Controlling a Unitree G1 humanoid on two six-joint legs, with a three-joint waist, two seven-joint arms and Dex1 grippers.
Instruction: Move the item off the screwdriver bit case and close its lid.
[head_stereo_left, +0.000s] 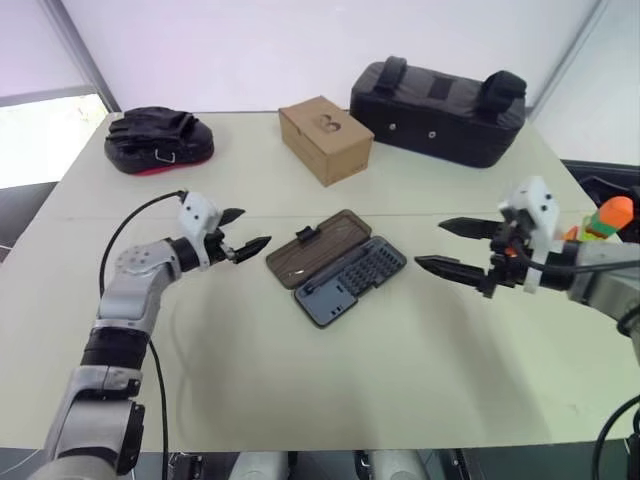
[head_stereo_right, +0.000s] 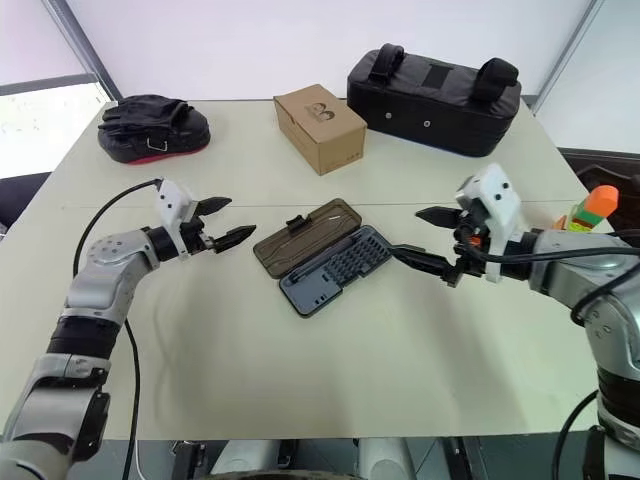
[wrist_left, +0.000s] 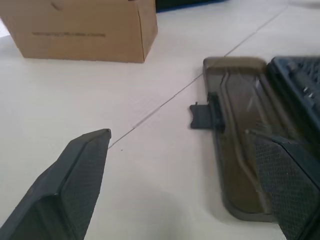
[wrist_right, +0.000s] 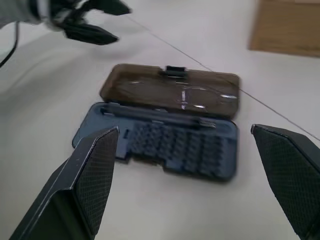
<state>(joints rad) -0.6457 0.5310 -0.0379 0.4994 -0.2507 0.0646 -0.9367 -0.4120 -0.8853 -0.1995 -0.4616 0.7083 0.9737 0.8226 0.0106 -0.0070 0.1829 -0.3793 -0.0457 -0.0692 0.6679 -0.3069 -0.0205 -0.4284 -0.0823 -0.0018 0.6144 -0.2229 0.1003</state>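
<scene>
The bit case (head_stereo_left: 337, 267) lay open and flat at table centre, its smoky lid (head_stereo_left: 317, 247) folded out at its ten o'clock side. The left gripper (head_stereo_left: 240, 232) at nine o'clock and the right gripper (head_stereo_left: 452, 248) at three o'clock both hung wide open and empty. The block tower (head_stereo_left: 608, 217) stood behind the right arm. A push on the lid could slide the light case instead of shutting it.

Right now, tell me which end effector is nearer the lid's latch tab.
Left. The left end effector hovers open just beside the latch tab on the lid; the right end effector hovers open beyond the case's right side.
</scene>
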